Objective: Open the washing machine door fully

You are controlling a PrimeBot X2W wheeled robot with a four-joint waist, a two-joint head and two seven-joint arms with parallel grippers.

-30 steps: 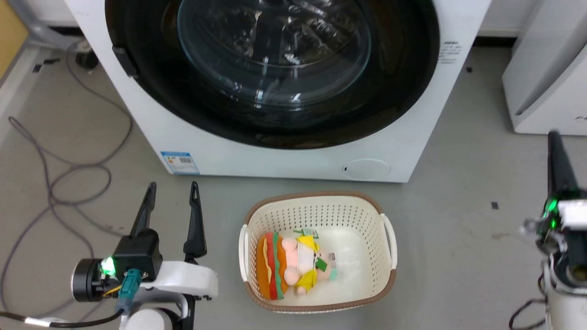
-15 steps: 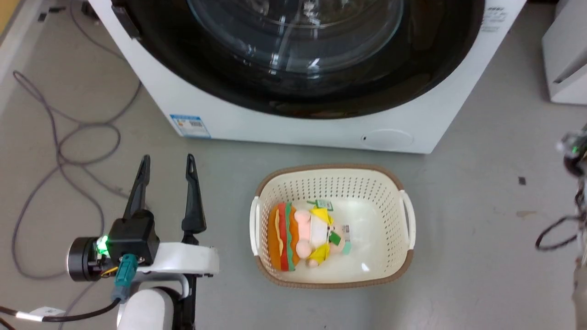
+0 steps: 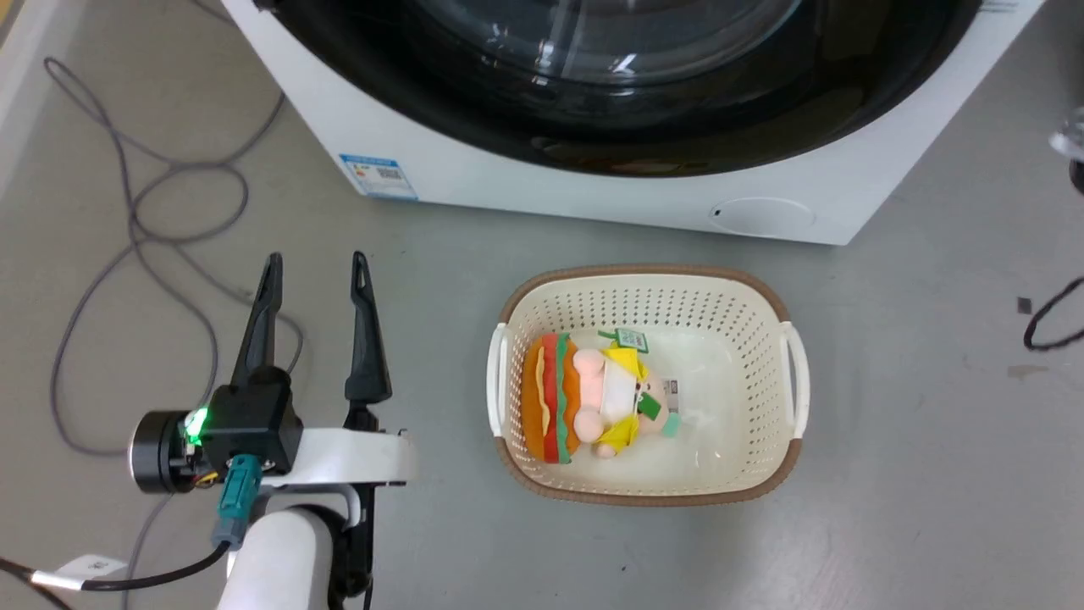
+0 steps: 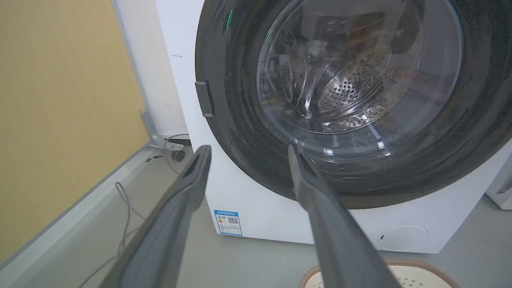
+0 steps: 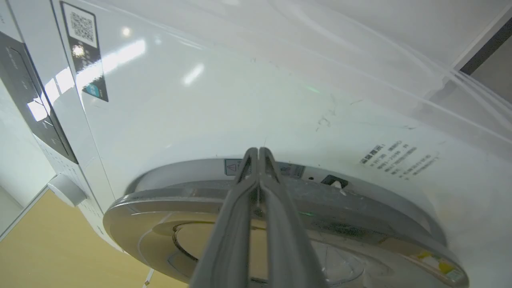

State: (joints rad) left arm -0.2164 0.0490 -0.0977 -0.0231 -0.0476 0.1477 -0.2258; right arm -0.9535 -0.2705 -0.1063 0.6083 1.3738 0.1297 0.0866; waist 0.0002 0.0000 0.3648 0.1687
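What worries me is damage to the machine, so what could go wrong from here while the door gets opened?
1. The right gripper is shut, with its thin tips aimed behind the rim of the washing machine door. They could slip off that glossy edge.
2. The hinge seems to sit on the side where the left gripper hovers open, so the swinging door might strike it.

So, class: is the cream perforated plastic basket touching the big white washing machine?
Apart. The head view shows bare grey floor between the basket and the washing machine.
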